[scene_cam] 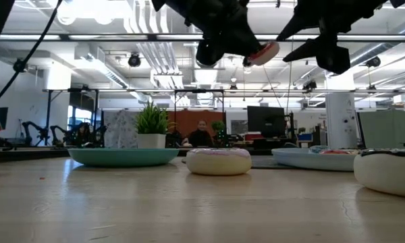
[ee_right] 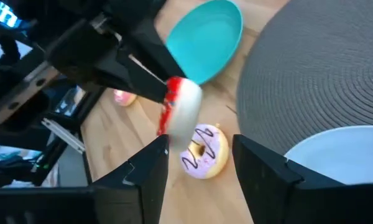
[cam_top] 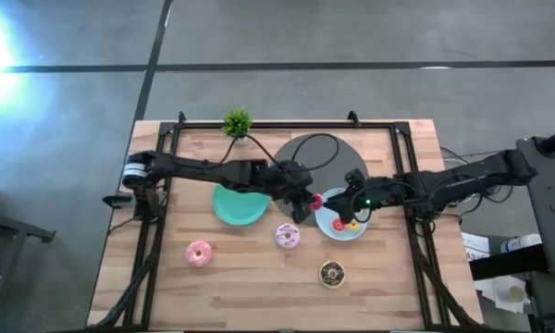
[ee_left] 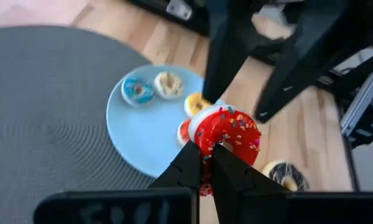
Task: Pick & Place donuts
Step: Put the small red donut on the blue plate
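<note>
Donuts lie around us: a pink donut (cam_top: 198, 252) on the wood well left of our left gripper (cam_top: 307, 203), a lilac donut (cam_top: 288, 237) just below it. That gripper pinches a red sprinkled donut (ee_left: 227, 132) aloft, apparently bringing it to our right gripper to hand it over. Beside it, our right gripper (ee_right: 199, 158) hangs spread and empty. We can read no writing.

Beneath the left gripper (ee_left: 206, 163), the grey disc (ee_left: 43, 106) looks woven, ribbed, matt; its red donut (ee_left: 227, 132) glossy, sprinkled. Table (cam_top: 259, 287): pale wood planks.
</note>
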